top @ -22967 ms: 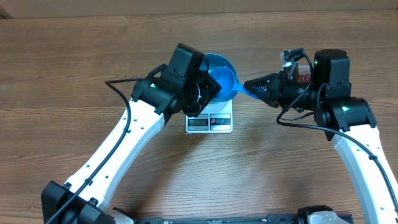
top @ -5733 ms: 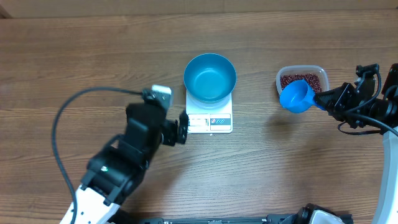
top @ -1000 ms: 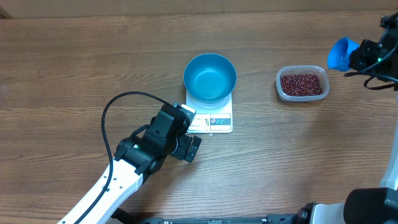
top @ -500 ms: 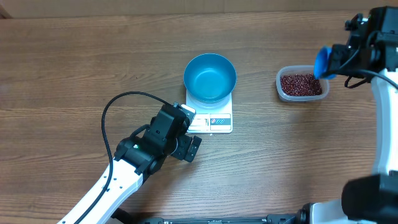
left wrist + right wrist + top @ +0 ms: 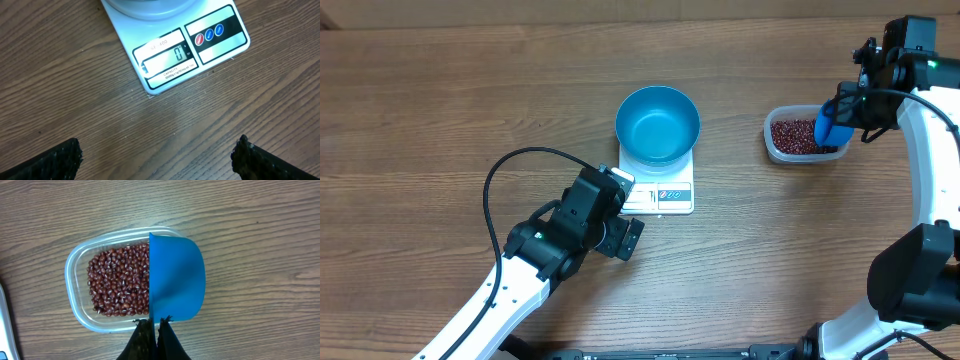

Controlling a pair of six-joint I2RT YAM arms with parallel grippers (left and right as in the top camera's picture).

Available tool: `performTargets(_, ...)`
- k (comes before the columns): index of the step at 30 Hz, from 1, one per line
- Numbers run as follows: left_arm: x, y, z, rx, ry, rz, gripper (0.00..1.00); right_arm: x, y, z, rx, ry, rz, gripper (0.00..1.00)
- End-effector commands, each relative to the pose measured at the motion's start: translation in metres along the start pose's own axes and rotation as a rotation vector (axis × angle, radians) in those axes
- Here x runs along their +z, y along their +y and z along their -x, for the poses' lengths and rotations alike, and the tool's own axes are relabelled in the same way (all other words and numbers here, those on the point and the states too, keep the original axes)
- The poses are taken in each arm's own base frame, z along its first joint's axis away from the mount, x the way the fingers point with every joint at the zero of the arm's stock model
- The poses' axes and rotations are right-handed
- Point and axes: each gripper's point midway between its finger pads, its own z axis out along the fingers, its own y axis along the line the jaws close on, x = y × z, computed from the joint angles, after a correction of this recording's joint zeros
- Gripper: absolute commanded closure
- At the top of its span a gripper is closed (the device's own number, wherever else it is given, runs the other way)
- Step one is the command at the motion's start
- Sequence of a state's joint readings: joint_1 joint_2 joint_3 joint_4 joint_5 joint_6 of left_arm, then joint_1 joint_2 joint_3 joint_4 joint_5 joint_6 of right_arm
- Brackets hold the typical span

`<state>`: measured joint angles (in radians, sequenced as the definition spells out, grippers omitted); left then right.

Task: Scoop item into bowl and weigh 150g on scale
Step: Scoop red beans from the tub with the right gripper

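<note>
The blue bowl (image 5: 658, 122) stands on the white scale (image 5: 658, 192), whose display (image 5: 166, 56) reads zero in the left wrist view. The item, dark red-brown beans (image 5: 797, 132) (image 5: 120, 282), fills a clear plastic tub (image 5: 773, 145) (image 5: 75, 280) at the right. My right gripper (image 5: 855, 100) (image 5: 156, 322) is shut on the handle of a small blue scoop (image 5: 830, 124) (image 5: 176, 277), which is turned on its side over the tub's right end. My left gripper (image 5: 620, 238) (image 5: 157, 157) stands open just in front of the scale, nothing between its fingers (image 5: 55, 160).
The left arm's black cable (image 5: 505, 180) loops over the wooden table (image 5: 440, 110) to the left of the scale. The right arm (image 5: 920, 130) runs along the table's right edge.
The right gripper has carried the scoop from over the scale rightward and down to the tub, turning it on its side. The left arm has moved down from the bowl to in front of the scale.
</note>
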<state>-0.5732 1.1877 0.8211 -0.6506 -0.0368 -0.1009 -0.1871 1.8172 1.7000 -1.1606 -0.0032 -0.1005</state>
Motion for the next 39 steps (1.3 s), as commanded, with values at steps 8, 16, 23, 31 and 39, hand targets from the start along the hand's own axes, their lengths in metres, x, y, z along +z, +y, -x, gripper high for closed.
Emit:
performTargets(8,-0.004,0.0,0.009,0.006,-0.021,-0.007,0.01,0.005,0.019,-0.001,-0.052,0.025,0.01,0.96)
performTargets(16,-0.004,0.0,0.009,0.006,-0.021,-0.007,0.0,0.02,0.032,-0.017,-0.035,0.114,0.013,0.96)
performTargets(23,-0.004,0.0,0.009,0.006,-0.021,-0.007,0.01,0.018,0.062,-0.021,-0.015,0.136,0.197,0.96)
performTargets(31,-0.004,0.0,0.009,0.006,-0.021,-0.007,0.0,0.024,0.067,-0.035,-0.001,0.208,0.224,0.96)
performTargets(39,-0.004,0.0,0.009,0.006,-0.021,-0.007,0.0,0.03,0.075,-0.039,0.041,0.248,0.293,0.96)
